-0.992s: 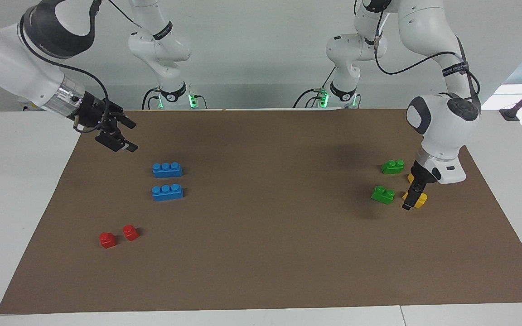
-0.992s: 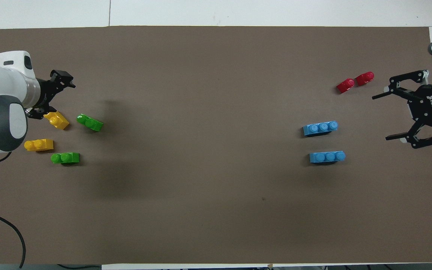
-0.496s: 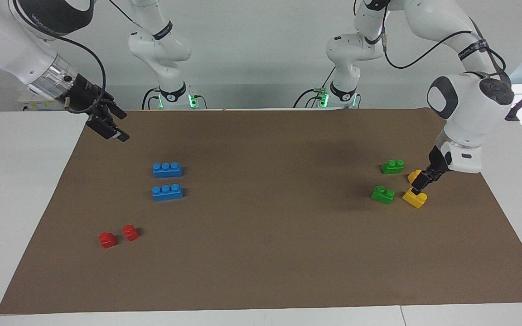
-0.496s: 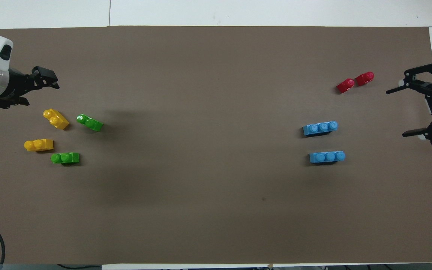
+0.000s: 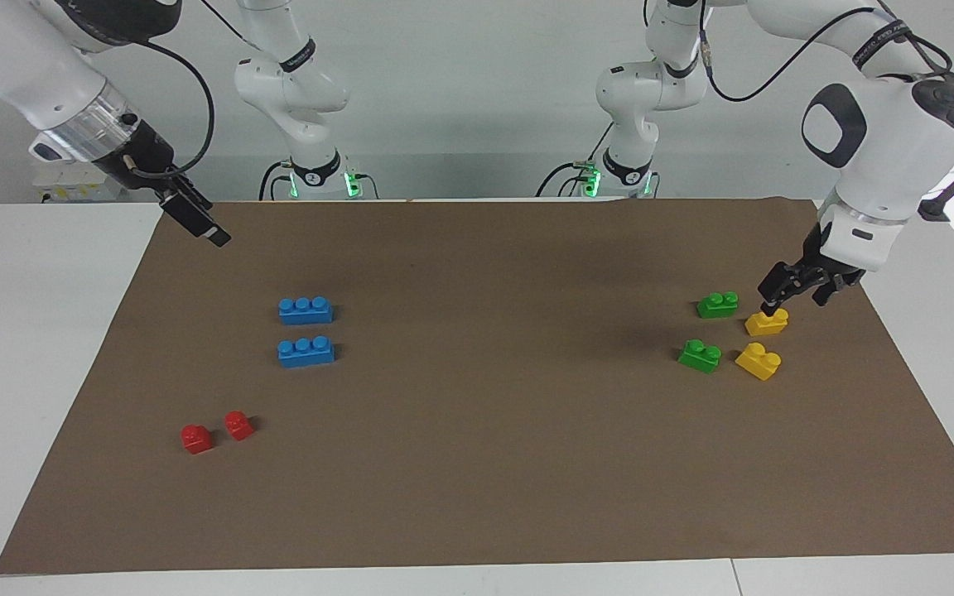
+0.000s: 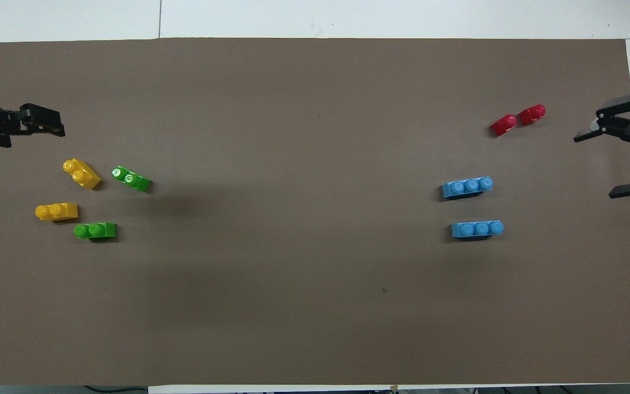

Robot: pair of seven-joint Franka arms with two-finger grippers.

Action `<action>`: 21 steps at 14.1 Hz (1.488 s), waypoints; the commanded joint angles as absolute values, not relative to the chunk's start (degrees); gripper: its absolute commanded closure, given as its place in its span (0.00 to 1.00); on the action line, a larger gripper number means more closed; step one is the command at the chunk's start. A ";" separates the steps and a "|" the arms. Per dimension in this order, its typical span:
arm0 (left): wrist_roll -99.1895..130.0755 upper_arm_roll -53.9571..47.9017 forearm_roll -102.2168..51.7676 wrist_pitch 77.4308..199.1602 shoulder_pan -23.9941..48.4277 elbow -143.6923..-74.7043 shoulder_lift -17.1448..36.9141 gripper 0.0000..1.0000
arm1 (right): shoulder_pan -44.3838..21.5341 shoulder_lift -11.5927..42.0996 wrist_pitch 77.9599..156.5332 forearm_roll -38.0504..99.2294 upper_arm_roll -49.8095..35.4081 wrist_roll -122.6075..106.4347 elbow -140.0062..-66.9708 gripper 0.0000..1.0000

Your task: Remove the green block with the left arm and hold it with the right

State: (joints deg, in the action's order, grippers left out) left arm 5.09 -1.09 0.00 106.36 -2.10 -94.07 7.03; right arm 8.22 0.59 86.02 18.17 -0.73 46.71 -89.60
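Nothing gripped yet: my left gripper point(image 5: 793, 291) hangs empty over the yellow brick point(image 5: 767, 322), jaws unclear; right gripper point(image 6: 624, 158) waits spread; next I draw back from the blocks

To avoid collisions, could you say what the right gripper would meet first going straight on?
The right gripper points down at the brown mat, probably meeting it short of the blue bricks; depth unclear.

The middle of the bench point(image 5: 493, 430) lies bare, while each green block point(image 5: 717, 305) point(image 5: 699, 355) has a yellow brick point(image 5: 767, 321) point(image 5: 758, 361) just beside it.
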 commanded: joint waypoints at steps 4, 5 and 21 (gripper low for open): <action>1.58 -1.32 -0.09 90.18 -2.72 -84.73 5.28 0.00 | 8.26 0.00 84.38 11.27 -1.84 28.43 -88.86 0.00; 0.80 -1.49 -0.17 90.09 -2.72 -84.81 3.53 0.00 | 8.26 0.09 84.29 10.55 -1.93 24.91 -88.86 0.00; -3.16 -1.58 -0.18 92.11 -2.64 -91.05 -1.14 0.00 | 1.23 -2.02 84.98 0.79 -3.78 0.62 -89.91 0.00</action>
State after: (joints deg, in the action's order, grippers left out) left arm -3.80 -1.35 0.00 90.41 -2.10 -88.38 1.02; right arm 0.86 -1.06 84.87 2.26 -3.29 2.88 -89.08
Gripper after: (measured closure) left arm 0.000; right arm 0.000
